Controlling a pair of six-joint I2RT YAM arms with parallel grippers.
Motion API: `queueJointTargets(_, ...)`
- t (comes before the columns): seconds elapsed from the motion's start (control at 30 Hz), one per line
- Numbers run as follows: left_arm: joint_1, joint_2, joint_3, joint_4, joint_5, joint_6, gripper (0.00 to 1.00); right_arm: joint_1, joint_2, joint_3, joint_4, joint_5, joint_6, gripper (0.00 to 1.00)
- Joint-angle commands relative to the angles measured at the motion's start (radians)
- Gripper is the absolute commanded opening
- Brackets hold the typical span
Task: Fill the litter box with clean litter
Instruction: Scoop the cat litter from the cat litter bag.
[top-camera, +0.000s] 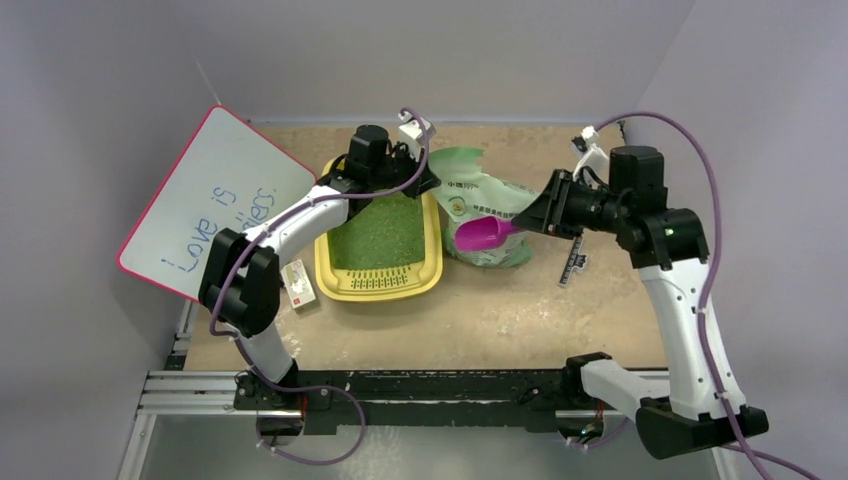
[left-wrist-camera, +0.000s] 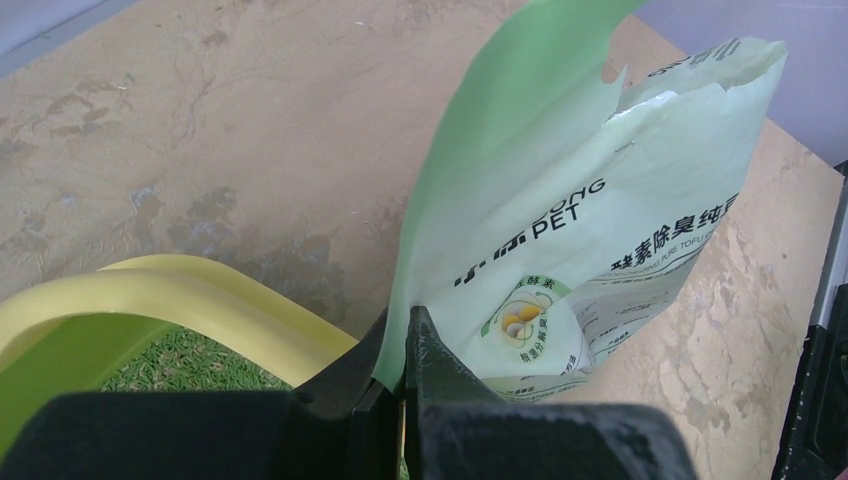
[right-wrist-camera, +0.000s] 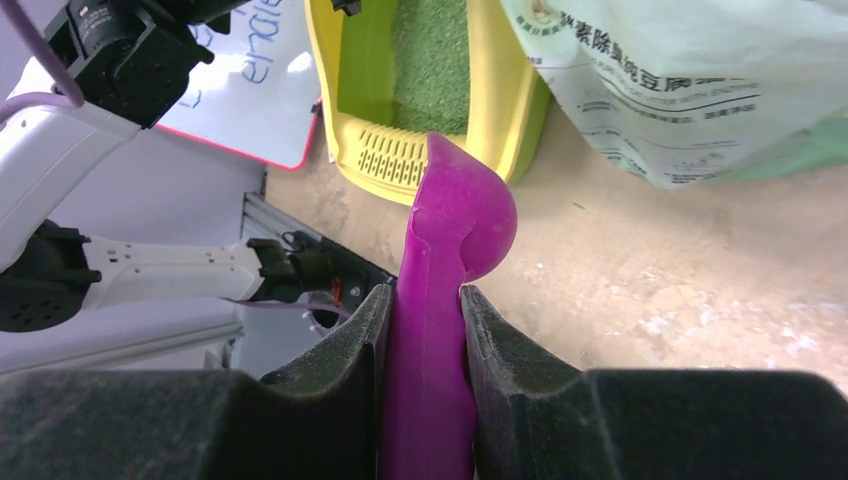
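Note:
The yellow litter box (top-camera: 334, 272) lies left of centre, its floor covered with green clean litter (top-camera: 380, 234). The wrist views also show the litter box (left-wrist-camera: 180, 298) (right-wrist-camera: 492, 92) and the litter (left-wrist-camera: 192, 362) (right-wrist-camera: 430, 60). My left gripper (top-camera: 418, 178) (left-wrist-camera: 405, 335) is at the box's far right corner, shut on the edge of the pale green litter bag (top-camera: 482, 195) (left-wrist-camera: 600, 230) (right-wrist-camera: 680, 80). My right gripper (top-camera: 532, 220) (right-wrist-camera: 425, 300) is shut on the handle of a purple scoop (top-camera: 482, 234) (right-wrist-camera: 455, 215), held over the bag's near side. I cannot tell what is in the bowl.
A white board with a pink edge (top-camera: 210, 200) leans at the left. A small white packet (top-camera: 299, 283) lies by the box's near left corner. A black-and-white strip (top-camera: 575, 268) lies under the right arm. Bare tabletop runs along the front.

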Motion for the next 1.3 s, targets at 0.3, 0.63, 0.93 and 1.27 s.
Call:
queueJointTargets(0.3, -0.005, -0.058, 0.022, 0.017, 0.017, 0.043, 0.0, -0.003, 0.016, 0.408, -0.381, 0.37, -0.119, 0.0)
queueJointTargets(0.63, -0.011, -0.078, 0.009, -0.043, 0.072, 0.102, 0.0, -0.004, 0.025, 0.506, -0.424, 0.574, -0.127, 0.0)
queueJointTargets(0.93, -0.028, -0.154, -0.049, -0.037, 0.201, 0.278, 0.0, -0.004, 0.08, 0.525, -0.351, 0.647, -0.173, 0.0)
queueJointTargets(1.27, -0.028, -0.165, -0.047, -0.043, 0.187, 0.291, 0.0, -0.004, 0.135, 0.457, -0.277, 0.507, -0.207, 0.0)
